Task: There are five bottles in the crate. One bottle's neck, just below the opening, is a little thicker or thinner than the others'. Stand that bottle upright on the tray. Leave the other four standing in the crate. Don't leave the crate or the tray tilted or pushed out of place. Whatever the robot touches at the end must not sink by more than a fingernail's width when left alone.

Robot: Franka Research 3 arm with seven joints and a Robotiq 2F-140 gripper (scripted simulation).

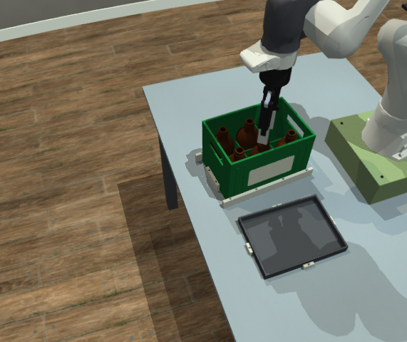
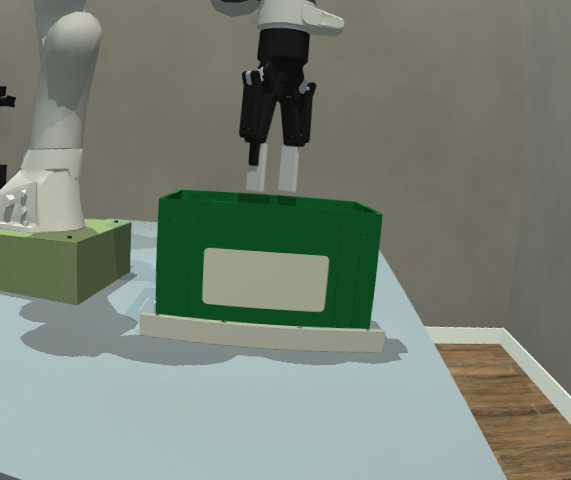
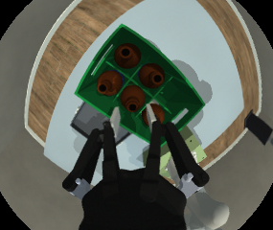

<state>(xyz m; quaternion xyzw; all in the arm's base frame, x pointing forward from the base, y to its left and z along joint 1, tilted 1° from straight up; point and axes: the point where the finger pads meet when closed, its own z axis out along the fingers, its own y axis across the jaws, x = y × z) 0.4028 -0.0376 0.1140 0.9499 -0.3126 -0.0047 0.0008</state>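
Black gripper above green crate, fingertips apart, pale strip along crate's base

Crate: looking like smooth green plastic
Bottles: showing brown, glass-like surfaces
Tray: appearing dark, matt and smooth
Desk: displaying a smooth, matt top
Floor: showing grained wood
Gripper: combining matt black bodywork with smooth pale pads
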